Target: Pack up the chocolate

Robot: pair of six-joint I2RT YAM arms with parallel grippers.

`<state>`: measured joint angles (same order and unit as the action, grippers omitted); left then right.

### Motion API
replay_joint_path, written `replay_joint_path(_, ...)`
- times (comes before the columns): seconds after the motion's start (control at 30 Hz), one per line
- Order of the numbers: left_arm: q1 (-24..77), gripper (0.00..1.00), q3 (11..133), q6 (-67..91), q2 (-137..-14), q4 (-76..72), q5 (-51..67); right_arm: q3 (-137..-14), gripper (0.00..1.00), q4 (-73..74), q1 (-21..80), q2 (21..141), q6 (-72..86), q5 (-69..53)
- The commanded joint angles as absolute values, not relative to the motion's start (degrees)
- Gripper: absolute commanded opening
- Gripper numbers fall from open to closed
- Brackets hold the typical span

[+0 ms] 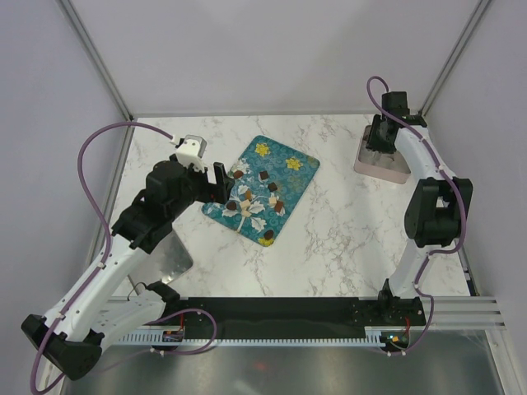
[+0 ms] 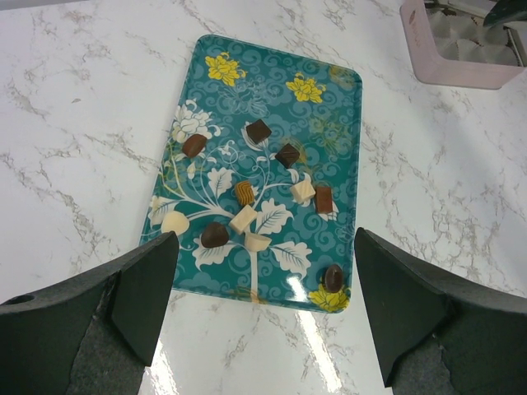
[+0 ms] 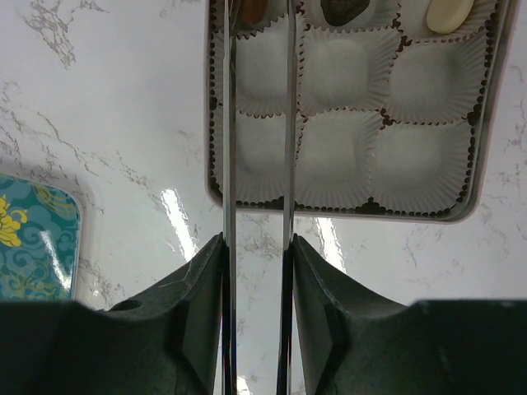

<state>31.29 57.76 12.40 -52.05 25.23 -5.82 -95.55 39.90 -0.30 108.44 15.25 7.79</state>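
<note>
Several small chocolates, dark brown, tan and white, lie scattered on the teal flowered tray (image 1: 288, 177), such as a dark one (image 2: 215, 235) and an oval one (image 2: 333, 278) at the near corner. My left gripper (image 2: 265, 239) is open and empty above the tray's near edge; it also shows in the top view (image 1: 220, 181). My right gripper (image 3: 257, 243) is partly open, holding thin metal tongs (image 3: 229, 123), over the pink box (image 3: 486, 164) of white paper cups. A brown chocolate (image 3: 254, 8) sits between the tong tips. A dark one (image 3: 344, 8) and a white one (image 3: 449, 12) lie in neighbouring cups.
The pink box (image 1: 381, 163) stands at the back right of the marble table, and shows in the left wrist view (image 2: 461, 62). A shiny metal sheet (image 1: 169, 259) lies by the left arm. Grey walls and frame posts surround the table.
</note>
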Motion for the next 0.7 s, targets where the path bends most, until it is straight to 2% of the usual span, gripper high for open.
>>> replay_joint_path(0.0, 31.03, 0.95, 58.89, 11.43, -52.21, 24.17, -5.62, -98.78, 0.44, 40.24, -1.14, 105.91, 15.73, 8.88)
replay_joint_path(0.3, 30.85, 0.95, 58.89, 11.51, -52.64, 24.17, -5.27, -96.34, 0.44, 42.72, -0.27, 97.92, 17.31, 5.45)
replay_joint_path(0.5, 30.85, 0.95, 58.8, 11.6, -52.82, 24.26, -5.36, -89.93, 0.44, 40.09, 6.58, 92.91, 15.82, 2.99)
replay_joint_path(0.67, 30.85, 0.95, 58.71, 11.6, -52.74, 24.26, -5.54, -84.21, 0.44, 36.3, 16.16, 89.91, 17.84, 2.64)
